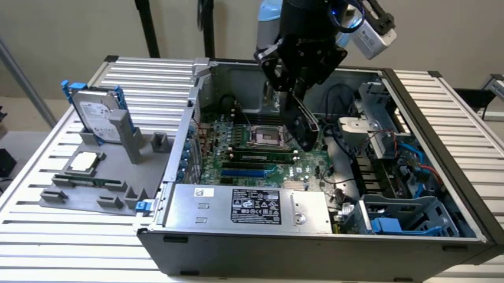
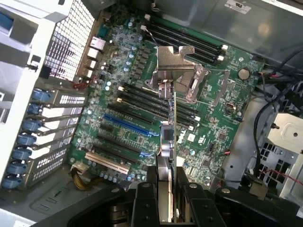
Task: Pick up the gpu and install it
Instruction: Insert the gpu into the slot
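Case (image 1: pixel 315 250) is lying open, motherboard (image 2: pixel 227 127) facing up, arm (image 1: pixel 303 29) reaching straight down into it. Gripper (image 2: pixel 166 189) is clamping the gpu (image 2: pixel 166 142) edge-on, and the card is hanging below the fingers, close over the board. Looks like the carry-to-slot step. Seating it is going to need the card's edge lined up with the blue slot (image 2: pixel 125 125) off to one side.

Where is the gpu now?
In the exterior view's middle, the claw holds the gpu inside the computer case, over the motherboard, beside the CPU socket.
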`<state>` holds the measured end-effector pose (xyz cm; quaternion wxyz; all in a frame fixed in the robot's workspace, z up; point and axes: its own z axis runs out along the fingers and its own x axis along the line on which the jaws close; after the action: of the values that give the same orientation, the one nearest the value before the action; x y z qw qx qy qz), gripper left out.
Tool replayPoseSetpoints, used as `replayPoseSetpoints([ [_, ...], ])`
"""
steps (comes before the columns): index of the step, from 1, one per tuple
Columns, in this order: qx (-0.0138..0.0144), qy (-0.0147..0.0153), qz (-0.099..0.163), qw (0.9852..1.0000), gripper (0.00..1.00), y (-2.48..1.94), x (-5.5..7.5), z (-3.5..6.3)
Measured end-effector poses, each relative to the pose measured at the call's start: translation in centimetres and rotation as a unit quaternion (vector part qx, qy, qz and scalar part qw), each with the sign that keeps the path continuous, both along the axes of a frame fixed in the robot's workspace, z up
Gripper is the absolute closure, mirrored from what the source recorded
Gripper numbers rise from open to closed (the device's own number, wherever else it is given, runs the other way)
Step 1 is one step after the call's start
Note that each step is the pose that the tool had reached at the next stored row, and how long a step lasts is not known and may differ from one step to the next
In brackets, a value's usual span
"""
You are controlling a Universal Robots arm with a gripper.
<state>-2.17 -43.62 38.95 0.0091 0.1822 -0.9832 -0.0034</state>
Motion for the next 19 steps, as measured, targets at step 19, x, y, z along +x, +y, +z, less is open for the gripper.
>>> replayPoseSetpoints([
  [19,0.0008,0.0001,0.172,0.9851,0.73,0.0,0.0,-0.51],
])
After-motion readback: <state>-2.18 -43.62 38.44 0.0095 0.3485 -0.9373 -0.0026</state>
